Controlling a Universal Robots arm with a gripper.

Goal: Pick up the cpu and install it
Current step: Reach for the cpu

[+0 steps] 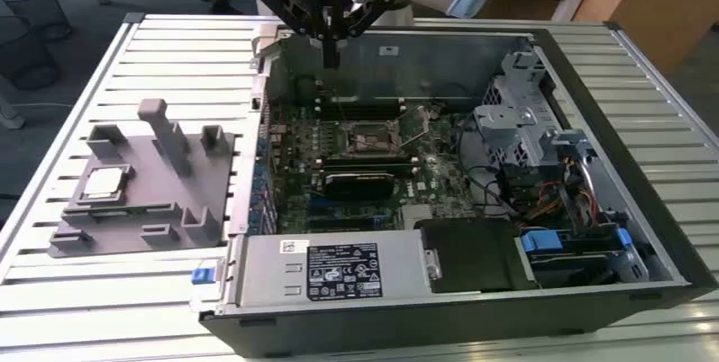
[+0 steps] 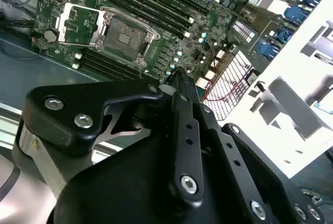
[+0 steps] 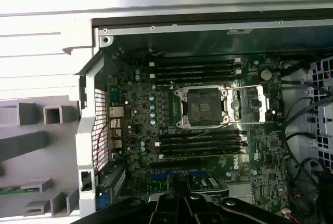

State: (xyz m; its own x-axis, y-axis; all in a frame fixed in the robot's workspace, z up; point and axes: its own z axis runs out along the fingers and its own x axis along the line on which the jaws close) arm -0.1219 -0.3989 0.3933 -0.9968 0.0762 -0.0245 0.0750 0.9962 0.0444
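Black claw [image 1: 332,61] hangs over the open black computer case [image 1: 450,63], fingers pinched together on nothing; the small silvery square cpu [image 1: 103,183] lies on the grey plastic fixture [image 1: 135,210], well apart, at the exterior view's left.

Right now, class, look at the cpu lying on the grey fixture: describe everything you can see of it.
The cpu is a small flat square chip with a silvery metal top plate and a pale tan rim. It lies flat, plate up, on the grey fixture, at the exterior view's left of the open computer case. Only the fixture touches it; the gripper hangs apart from it over the case.
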